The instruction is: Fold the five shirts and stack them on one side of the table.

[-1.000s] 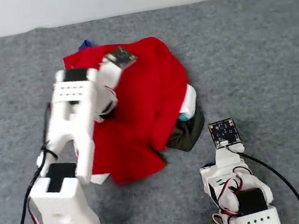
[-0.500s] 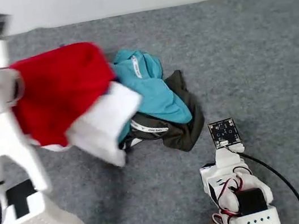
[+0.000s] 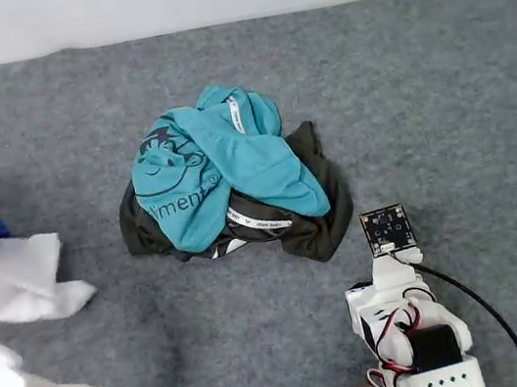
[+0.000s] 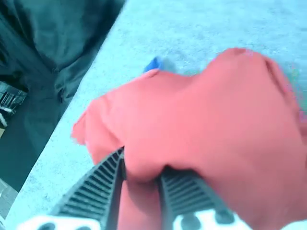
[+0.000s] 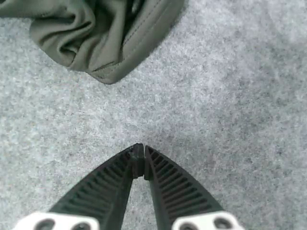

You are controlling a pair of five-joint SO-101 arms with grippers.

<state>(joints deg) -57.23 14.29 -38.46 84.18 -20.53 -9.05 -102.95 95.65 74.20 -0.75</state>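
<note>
Holding: left gripper (image 4: 141, 168) is clamped on a bunch of the red shirt (image 4: 216, 120), which hangs out beyond its tips.
Idling: right gripper (image 5: 139, 160) has its jaws pressed together on nothing, over the bare grey table (image 5: 230, 96); the dark shirt (image 5: 96, 38) lies just ahead of its tips.
Heap: teal shirt (image 3: 214, 166) sits crumpled on the dark shirt.
White shirt (image 3: 16, 284): loose, touching the red one.
Progress: nothing looks folded or stacked yet, so all the folding seems left to do.

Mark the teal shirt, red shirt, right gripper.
teal shirt (image 3: 221, 175): high view, centre of the bunched cloth.
red shirt (image 4: 216, 124): left wrist view, middle of the cloth.
right gripper (image 5: 143, 163): right wrist view, between its fingertips.
</note>
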